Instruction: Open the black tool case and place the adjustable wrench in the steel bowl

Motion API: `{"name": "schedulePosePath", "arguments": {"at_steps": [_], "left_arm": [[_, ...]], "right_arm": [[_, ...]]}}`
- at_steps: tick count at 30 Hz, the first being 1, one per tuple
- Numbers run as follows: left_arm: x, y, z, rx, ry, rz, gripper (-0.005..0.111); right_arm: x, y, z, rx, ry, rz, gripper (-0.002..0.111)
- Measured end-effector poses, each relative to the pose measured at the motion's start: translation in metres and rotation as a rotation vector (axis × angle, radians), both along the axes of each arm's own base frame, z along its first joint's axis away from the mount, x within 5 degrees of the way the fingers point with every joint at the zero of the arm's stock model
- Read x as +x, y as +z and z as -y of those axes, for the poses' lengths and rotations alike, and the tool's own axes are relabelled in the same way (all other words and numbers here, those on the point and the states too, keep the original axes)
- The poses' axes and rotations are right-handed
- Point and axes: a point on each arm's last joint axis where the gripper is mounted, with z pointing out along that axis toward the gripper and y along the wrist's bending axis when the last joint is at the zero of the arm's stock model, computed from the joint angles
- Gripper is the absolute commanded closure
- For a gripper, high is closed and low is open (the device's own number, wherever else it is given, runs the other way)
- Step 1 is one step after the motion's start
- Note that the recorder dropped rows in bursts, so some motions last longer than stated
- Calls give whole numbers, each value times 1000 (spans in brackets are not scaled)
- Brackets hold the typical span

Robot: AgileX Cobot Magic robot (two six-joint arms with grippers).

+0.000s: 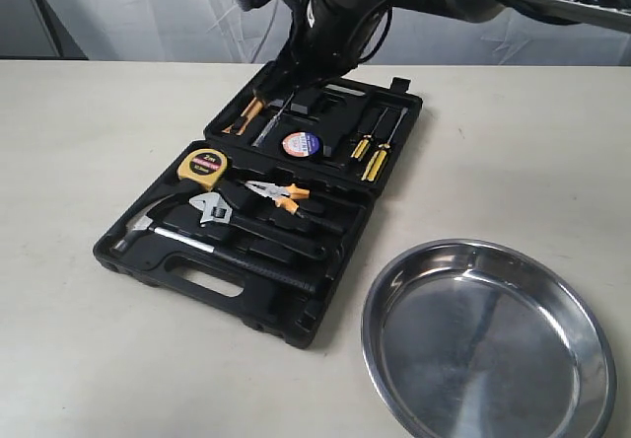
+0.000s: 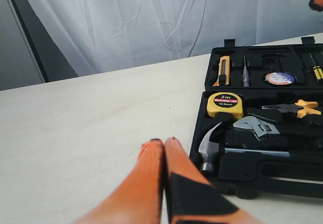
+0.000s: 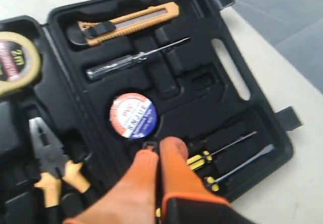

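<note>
The black tool case (image 1: 258,298) lies wide open on the table, its lid flat at the back. In the front half the adjustable wrench (image 1: 213,208) rests in its recess, silver head to the left, black handle running right; the left wrist view also has the wrench (image 2: 258,127). To the case's right, at the front, stands the empty steel bowl (image 1: 473,354). My right gripper (image 3: 158,146) is shut with nothing in it, well above the lid (image 3: 202,82). My left gripper (image 2: 162,142) is shut and empty over bare table, well away from the case (image 2: 262,183).
In the case lie a hammer (image 1: 138,229), a yellow tape measure (image 1: 204,166), orange-handled pliers (image 1: 281,194), a utility knife (image 1: 245,114) and yellow-handled screwdrivers (image 1: 373,152). The right arm (image 1: 330,14) hangs over the lid's back edge. A white curtain closes off the far side.
</note>
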Motion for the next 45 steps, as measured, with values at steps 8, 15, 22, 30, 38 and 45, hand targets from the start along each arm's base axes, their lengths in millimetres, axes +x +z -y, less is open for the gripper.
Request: {"name": "schedulePosePath", "arguments": {"at_steps": [8, 15, 22, 30, 38, 45], "left_arm": [[0, 0, 0, 0, 0, 0, 107], [0, 0, 0, 0, 0, 0, 107], [0, 0, 0, 0, 0, 0, 107], [0, 0, 0, 0, 0, 0, 107], [0, 0, 0, 0, 0, 0, 107], [0, 0, 0, 0, 0, 0, 107]], "right_arm": [[-24, -18, -5, -9, 102, -299, 108], [-52, -28, -13, 22, 296, -607, 108], [-80, -27, -55, 222, 587, -638, 108], [-43, -15, -91, 391, 434, -28, 108], [2, 0, -64, 419, 276, 250, 108], [35, -14, -5, 348, 79, 92, 108]]}}
